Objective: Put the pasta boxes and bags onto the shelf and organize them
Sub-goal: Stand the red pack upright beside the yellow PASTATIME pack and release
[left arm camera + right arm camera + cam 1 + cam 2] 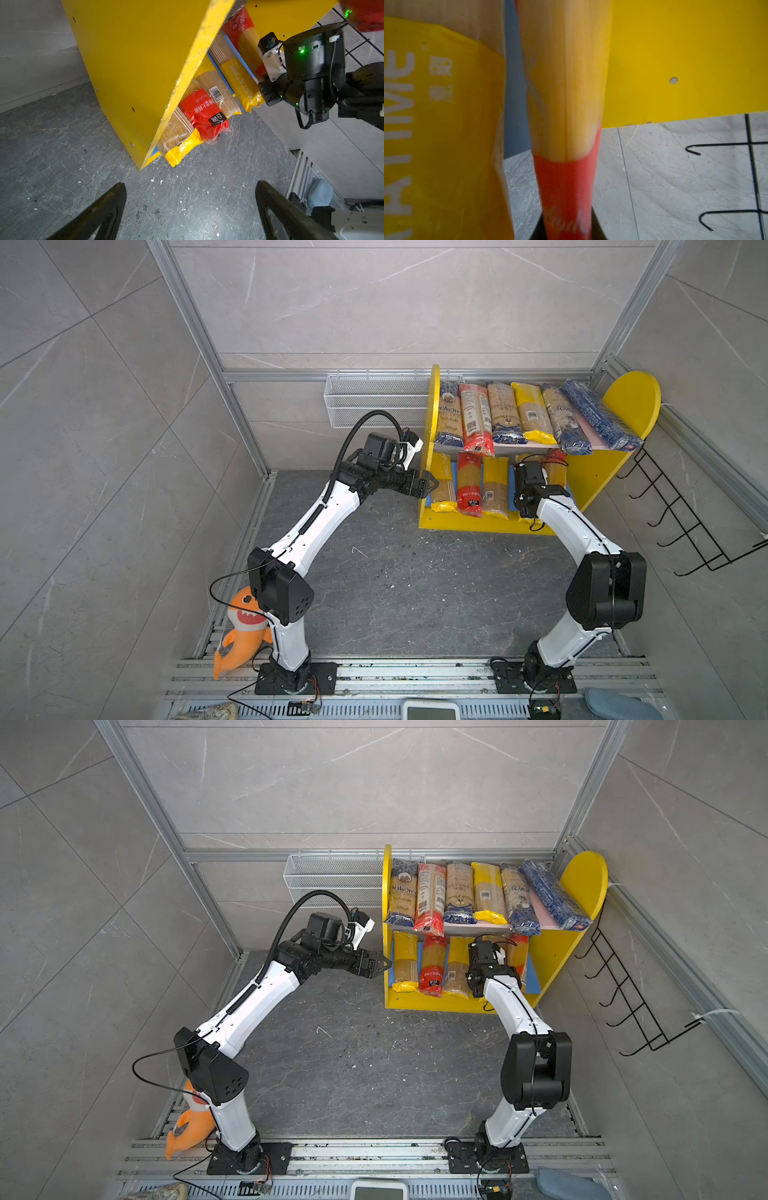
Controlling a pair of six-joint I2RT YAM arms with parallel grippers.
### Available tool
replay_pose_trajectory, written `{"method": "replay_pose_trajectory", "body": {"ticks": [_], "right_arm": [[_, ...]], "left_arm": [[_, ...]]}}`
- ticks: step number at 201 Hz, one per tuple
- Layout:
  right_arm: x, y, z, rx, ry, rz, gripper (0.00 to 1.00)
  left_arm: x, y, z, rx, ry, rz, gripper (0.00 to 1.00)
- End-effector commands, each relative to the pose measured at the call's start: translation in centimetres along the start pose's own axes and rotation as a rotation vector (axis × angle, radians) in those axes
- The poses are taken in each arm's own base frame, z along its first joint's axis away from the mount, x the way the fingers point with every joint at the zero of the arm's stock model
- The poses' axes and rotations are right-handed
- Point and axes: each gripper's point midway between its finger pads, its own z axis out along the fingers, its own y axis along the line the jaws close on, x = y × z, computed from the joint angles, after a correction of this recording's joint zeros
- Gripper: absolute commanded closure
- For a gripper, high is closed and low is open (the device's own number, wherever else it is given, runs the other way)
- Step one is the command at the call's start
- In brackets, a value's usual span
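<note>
1. Dark grey stone-look tabletop [395, 593] fills the cell, walled by pale tiles. An orange shark plush [243, 626] lies beside the left arm's base.
2. The left gripper [431, 484] hovers just outside the left side panel of the shelf [631, 398]. Its jaws are spread wide and hold nothing. The wrist view shows only bare tabletop between its fingers [104, 212].
3. The right gripper [568, 229] reaches into the lower tier at its right end and is hidden under its wrist in both top views. Its jaws are clamped on the red end of a red-ended pack [564, 93]. That pack runs between a PASTATIME pack [446, 135] and the right side panel.
4. On the blue lower board [513, 83], further left, three packs lie side by side with their ends past the front edge. They are a left yellow-ended pack [442, 485], a red pack [469, 489] and another yellow-ended pack [495, 489].
5. The pink upper board [592, 438] carries a row of six packs [505, 416]. The rightmost, a dark blue pack [598, 414], lies askew.
6. A white mesh basket [374, 402] hangs on the back wall left of the shelf, and a black hook rack [685, 522] hangs on the right wall.
</note>
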Motion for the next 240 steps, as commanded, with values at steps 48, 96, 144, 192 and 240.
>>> {"method": "replay_pose_trajectory", "body": {"ticks": [48, 96, 144, 192, 240], "right_arm": [[-4.0, -2.5, 0.6, 0.105, -0.093, 0.174, 1.0], [-4.0, -2.7, 0.7, 0.122, -0.098, 0.191, 0.87], [-4.0, -2.7, 0.7, 0.128, -0.092, 0.199, 0.44], [-3.7, -2.9, 0.6, 0.131, -0.073, 0.206, 0.43], [-3.3, -3.0, -0.6, 0.042, -0.082, 0.275, 0.42]], "left_arm": [[-2.0, -0.1, -0.8, -0.014, -0.032, 0.008, 0.0], [-2.9, -0.3, -1.0, -0.012, -0.047, 0.005, 0.01], [-2.8, -0.2, -1.5, -0.033, -0.038, 0.022, 0.01], [-2.5, -0.5, -2.7, -0.048, -0.035, 0.025, 0.01], [-2.3, -0.7, -3.9, -0.062, -0.045, 0.035, 0.0]]}}
